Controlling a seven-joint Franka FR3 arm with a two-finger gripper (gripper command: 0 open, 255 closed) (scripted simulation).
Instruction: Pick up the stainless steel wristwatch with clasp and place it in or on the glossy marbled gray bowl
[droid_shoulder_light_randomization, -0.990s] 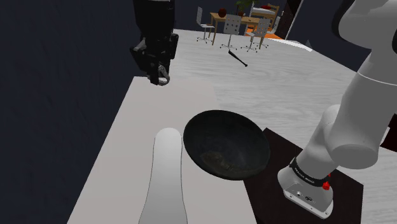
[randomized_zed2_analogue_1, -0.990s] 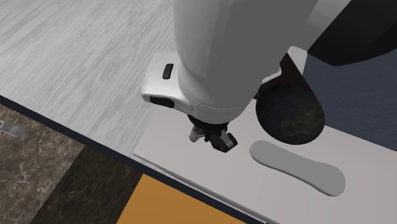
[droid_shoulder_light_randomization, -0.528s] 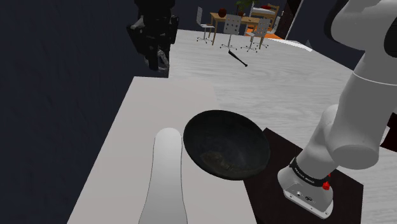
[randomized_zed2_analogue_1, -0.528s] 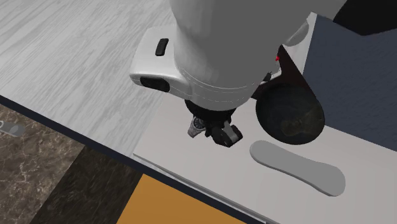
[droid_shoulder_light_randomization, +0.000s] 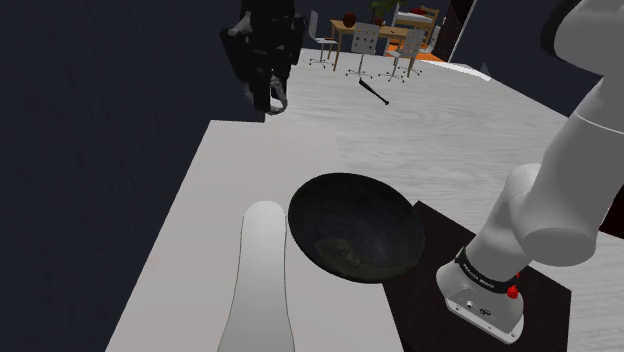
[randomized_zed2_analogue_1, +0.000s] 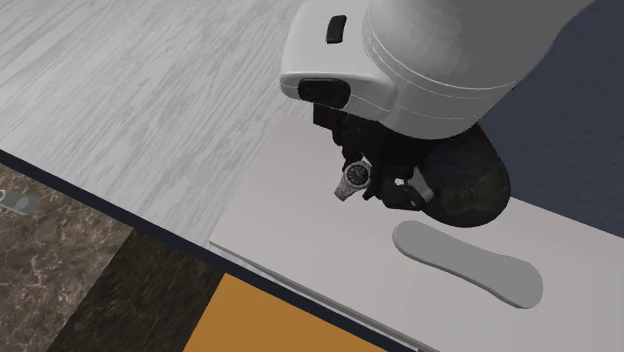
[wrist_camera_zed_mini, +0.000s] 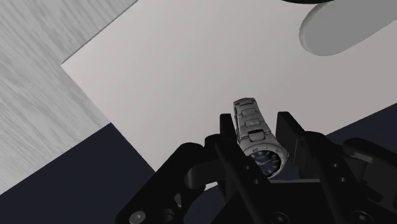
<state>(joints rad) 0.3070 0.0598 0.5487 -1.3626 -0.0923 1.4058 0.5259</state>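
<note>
Closed tight on the steel wristwatch (wrist_camera_zed_mini: 251, 118), up off the white table (droid_shoulder_light_randomization: 230, 170)

Seen in the wrist view clasping the watch between both black fingers of the gripper (wrist_camera_zed_mini: 257, 137), with the dark dial near the palm and the linked band poking out past the fingertips. Held in the second exterior view just beside the dark marbled bowl (randomized_zed2_analogue_1: 483, 190), not in it. Near the bowl, flat on the table, a long rounded grey slab (randomized_zed2_analogue_1: 470, 262)
</note>
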